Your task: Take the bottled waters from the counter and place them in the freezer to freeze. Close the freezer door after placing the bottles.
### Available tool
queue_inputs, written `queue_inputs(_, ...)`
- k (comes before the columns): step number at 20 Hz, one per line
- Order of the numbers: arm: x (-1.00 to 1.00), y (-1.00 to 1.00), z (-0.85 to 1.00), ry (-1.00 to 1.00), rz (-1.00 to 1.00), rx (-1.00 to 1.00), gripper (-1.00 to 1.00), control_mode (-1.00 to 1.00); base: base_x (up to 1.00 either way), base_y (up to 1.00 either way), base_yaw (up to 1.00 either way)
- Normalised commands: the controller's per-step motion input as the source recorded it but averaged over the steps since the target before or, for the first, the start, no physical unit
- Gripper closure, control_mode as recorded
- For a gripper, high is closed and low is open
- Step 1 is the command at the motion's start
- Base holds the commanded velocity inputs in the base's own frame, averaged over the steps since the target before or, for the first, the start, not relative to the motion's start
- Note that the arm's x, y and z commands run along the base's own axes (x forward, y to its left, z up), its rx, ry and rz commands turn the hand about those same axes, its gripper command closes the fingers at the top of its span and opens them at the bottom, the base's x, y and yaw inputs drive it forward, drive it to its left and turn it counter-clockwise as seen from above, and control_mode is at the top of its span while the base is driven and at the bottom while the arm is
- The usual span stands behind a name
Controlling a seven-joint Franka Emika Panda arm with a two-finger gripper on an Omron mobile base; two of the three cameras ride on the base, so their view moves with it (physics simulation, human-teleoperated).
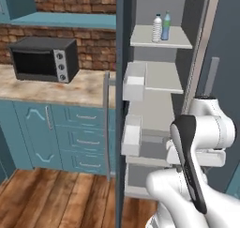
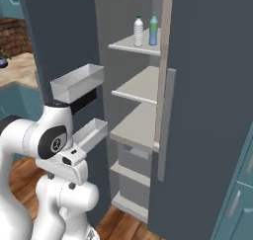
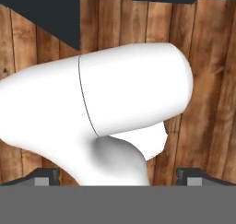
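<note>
- On the top light grey shelf of the tall dark slate-blue freezer, the clear-whitish plastic bottle and the translucent blue bottle with a green cap stand upright, just beside each other.
- The beige marble-patterned tabletop carries a black toaster oven and no bottles, so the placing looks done.
- Left to do, by my judgement: shut the tall narrow slate-blue freezer door, which stands wide open with pale bins on its inner face.
- The fingers are spread fully apart and hold nothing, pointing down at the wooden floor.
- The door's edge and long grey handle lie close to the tabletop's end; the arm is folded low, with open floor before the freezer for swinging the door.
</note>
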Motion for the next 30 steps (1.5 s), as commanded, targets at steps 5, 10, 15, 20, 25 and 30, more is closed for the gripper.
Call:
queue_inputs(5, 0.00, 0.00, 0.00, 0.00, 0.00, 0.00, -1.00, 1.00, -0.18, 0.69, -0.16)
queue_inputs(10, 0.00, 0.00, 0.00, 0.00, 0.00, 0.00, -1.00, 1.00, 0.00, 0.84, -0.06)
queue_inputs(15, 0.00, 0.00, 0.00, 0.00, 0.00, 0.00, -1.00, 1.00, -0.07, 0.54, -0.36)
queue_inputs(20, 0.00, 0.00, 0.00, 0.00, 0.00, 0.00, -1.00, 1.00, -0.27, 0.38, -0.52)
queue_inputs(25, 0.00, 0.00, 0.00, 0.00, 0.00, 0.00, -1.00, 1.00, 0.00, 0.30, -0.13)
queue_inputs(30, 0.00, 0.00, 0.00, 0.00, 0.00, 0.00, -1.00, 1.00, 0.03, 0.00, 0.00)
